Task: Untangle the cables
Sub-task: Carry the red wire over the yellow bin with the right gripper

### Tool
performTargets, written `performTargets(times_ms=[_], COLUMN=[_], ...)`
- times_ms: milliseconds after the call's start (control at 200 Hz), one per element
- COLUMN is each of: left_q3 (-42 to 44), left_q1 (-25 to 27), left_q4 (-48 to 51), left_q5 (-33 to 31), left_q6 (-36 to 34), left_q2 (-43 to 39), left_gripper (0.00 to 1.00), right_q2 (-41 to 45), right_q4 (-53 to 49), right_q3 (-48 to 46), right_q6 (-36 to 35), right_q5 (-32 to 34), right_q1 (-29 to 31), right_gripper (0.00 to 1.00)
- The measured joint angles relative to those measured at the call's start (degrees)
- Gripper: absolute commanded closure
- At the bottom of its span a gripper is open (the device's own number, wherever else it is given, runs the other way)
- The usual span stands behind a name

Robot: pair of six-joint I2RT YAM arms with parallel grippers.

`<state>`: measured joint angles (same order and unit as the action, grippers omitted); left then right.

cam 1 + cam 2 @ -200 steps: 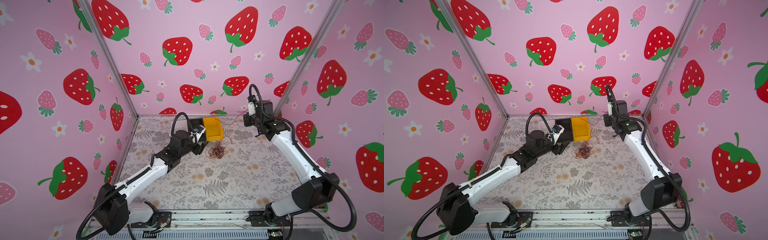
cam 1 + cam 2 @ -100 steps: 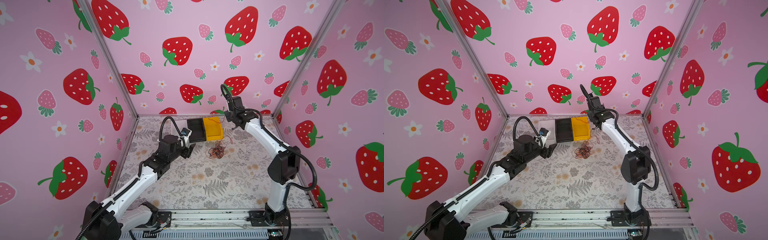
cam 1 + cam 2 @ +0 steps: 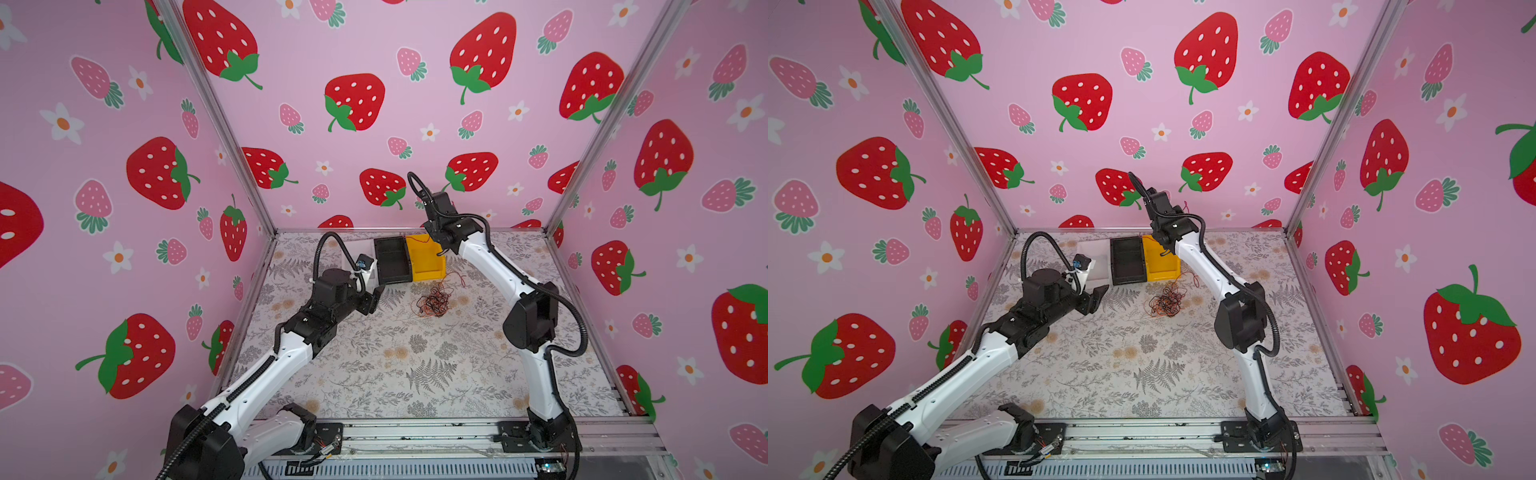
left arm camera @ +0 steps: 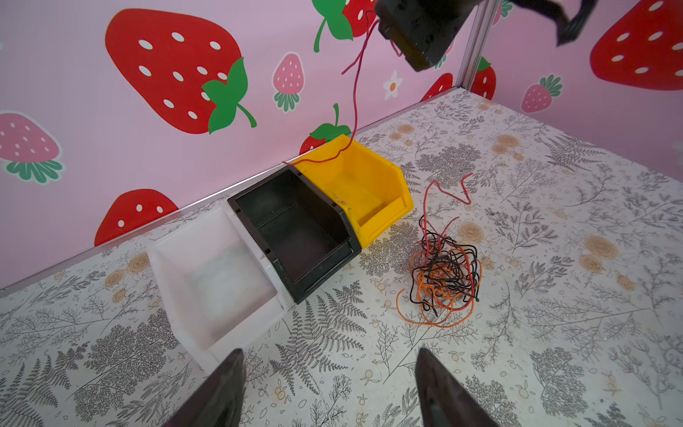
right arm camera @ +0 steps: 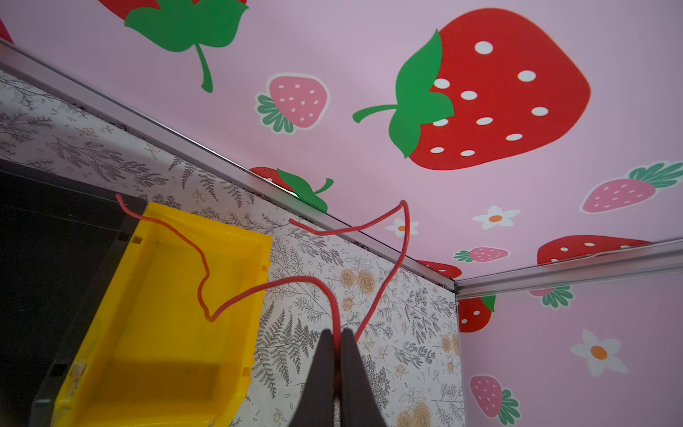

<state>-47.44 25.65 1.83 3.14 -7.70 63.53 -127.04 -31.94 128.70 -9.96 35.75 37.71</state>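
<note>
Loosely heaped on the floral table (image 4: 554, 332) near the yellow bin (image 4: 388, 210), the tangle of cables (image 4: 443, 273) looks light, limp and snag-prone, best taken by one outlying strand. The right gripper (image 5: 335, 332) pinches a single red cable (image 5: 407, 229) over that bin; the left gripper (image 4: 329, 351) hovers spread and empty.

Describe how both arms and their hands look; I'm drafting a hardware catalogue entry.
The left arm and right arm share white link shells, black joint housings and a black corrugated hose looped alongside each. The left hand and right hand each end in two dark, tapering, pointed fingers.
</note>
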Motion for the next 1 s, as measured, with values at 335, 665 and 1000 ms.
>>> performTargets(times_ms=[335, 665, 1000], left_q3=[0.8, 1.1, 1.1], left_q1=[-1.0, -1.2, -1.2], left_q4=[0.0, -0.1, -0.1], left_q5=[0.5, 1.4, 1.8], left_q6=[0.1, 0.3, 0.5], left_q2=[0.3, 1.5, 1.7], left_gripper=[0.27, 0.27, 0.27], right_q2=[-2.9, -3.0, -7.6], right_q4=[-2.5, -3.1, -2.9], right_q3=[0.4, 0.4, 0.3], right_q6=[-0.9, 0.5, 2.4], right_q5=[-1.8, -8.2, -15.3], right_q1=[0.4, 0.7, 0.7], right_gripper=[1.00, 1.00, 1.00])
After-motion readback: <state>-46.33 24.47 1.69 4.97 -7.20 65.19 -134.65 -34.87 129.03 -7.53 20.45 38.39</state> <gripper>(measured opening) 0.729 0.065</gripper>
